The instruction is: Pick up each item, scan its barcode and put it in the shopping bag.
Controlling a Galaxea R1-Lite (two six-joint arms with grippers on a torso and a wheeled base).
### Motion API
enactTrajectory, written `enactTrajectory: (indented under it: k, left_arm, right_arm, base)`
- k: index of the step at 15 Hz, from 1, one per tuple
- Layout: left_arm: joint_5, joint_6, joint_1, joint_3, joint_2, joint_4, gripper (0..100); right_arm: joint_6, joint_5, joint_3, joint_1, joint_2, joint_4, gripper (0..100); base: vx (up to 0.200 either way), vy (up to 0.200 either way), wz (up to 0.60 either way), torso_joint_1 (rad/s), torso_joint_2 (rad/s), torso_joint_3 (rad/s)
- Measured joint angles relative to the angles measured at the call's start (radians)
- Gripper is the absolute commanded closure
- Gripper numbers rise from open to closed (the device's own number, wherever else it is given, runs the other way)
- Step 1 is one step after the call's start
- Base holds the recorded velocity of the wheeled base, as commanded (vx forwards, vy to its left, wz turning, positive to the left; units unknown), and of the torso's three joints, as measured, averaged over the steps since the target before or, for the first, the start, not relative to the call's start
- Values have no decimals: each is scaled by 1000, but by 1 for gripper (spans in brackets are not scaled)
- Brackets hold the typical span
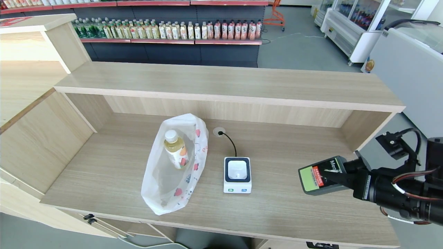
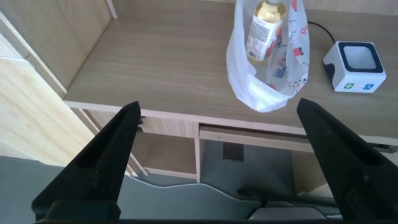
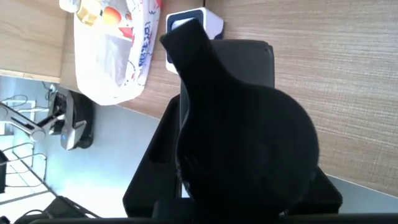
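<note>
Dark box [image 1: 310, 180] is clamped in the right end effector [image 1: 334, 177] near the scanner [image 1: 237, 174]; left end effector [image 2: 217, 111] spread wide.

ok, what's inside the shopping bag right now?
One bottle, white cap, pale yellow drink, lying inside the shopping bag. The printed plastic blurs the bag's bottom end, so anything small there cannot be told.

A light wooden checkout counter [image 1: 294, 207] has a raised ledge [image 1: 225, 81] along its far side. Beyond it, a store shelf [image 1: 166, 41] carries a row of bottled drinks [image 1: 193, 30]. Glass-lidded freezers [image 1: 346, 31] stand at the right, near an orange metal frame [image 1: 275, 14].
</note>
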Motion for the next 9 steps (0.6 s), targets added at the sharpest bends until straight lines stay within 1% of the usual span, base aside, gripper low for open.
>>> enactTrajectory:
  k: [2,5,7,9]
  left_arm:
    - [0,0,0,0,0,0,0]
    - [0,0,0,0,0,0,0]
    - [0,1,0,0,0,0,0]
    - [0,3,0,0,0,0,0]
  right_arm:
    - [-16,-24,-25,-6,33,-1,100]
    - [-17,-129,-107,-5,142,-3,100]
    - [-18,-183,-166,-1,229,-5,100]
    - [-17,-197,-194,9,304,-17,100]
  base:
    - [0,200,0,5,5,0]
    - [0,200,0,1,2,2]
    - [0,0,0,0,0,0]
    - [0,0,0,0,0,0]
